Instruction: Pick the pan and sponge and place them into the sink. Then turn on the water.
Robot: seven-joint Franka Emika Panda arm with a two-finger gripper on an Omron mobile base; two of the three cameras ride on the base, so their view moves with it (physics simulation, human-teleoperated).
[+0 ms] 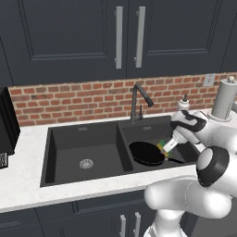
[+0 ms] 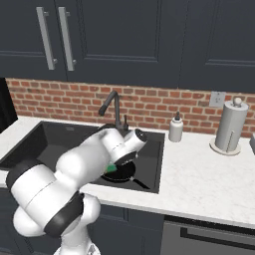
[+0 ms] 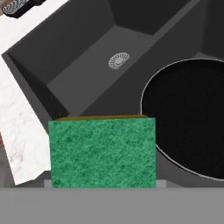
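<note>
- The gripper (image 1: 167, 144) hangs low over the right basin of the sink (image 1: 60, 139), its fingers closed on the sponge (image 3: 103, 152); the fingertips themselves are hidden behind the green block in the hand view, so the grip is read from the sponge sitting square at the gripper's end.
- From the left base view the sponge shows as a small green and yellow patch at the end of the hand, just above the pan's rim; whether it touches the pan cannot be told.
- The pan (image 1: 147, 153) lies directly beneath and just beside the gripper, flat on the floor of the right basin, with its thin handle running out toward the front right corner.
- Beyond the gripper, across the divider, the left basin holds a round silver drain (image 1: 86, 163).
- The faucet (image 1: 139, 99) rises behind the gripper at the back rim, its spout turned over the right basin.
- Around the sink runs a white marbled counter (image 2: 209, 179); to the gripper's right on it stand a soap bottle (image 2: 175, 128) and, further off, a paper towel holder (image 2: 230, 127).
- Behind all of this is a red brick backsplash (image 1: 74, 99) with dark cabinets (image 1: 69, 32) above.
- In the right base view the arm's own white links cover most of the right basin and the gripper's end.
- The right basin's drain is covered by the pan.
</note>
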